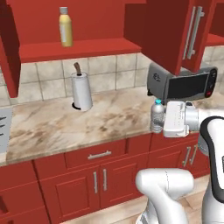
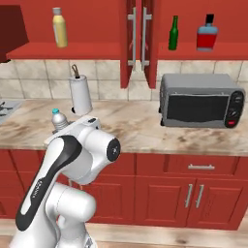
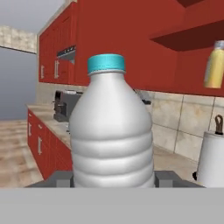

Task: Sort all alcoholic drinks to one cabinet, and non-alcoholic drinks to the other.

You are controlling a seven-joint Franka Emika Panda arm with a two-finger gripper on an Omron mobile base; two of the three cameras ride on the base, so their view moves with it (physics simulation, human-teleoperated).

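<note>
Sorting nearly finished, one drink left.
Hand (image 3: 113, 177) is gripping the small clear plastic water bottle (image 3: 112, 131) above the tabletop (image 1: 65, 124); the other three bottles are sitting shelved.

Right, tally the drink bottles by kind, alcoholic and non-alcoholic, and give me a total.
Alcoholic: 2, the green bottle and the red-and-blue bottle, both on the right cabinet shelf.
Non-alcoholic: 2, the yellow juice bottle on the left cabinet shelf and the water bottle between the fingers of the gripper.
Total: 4
</note>
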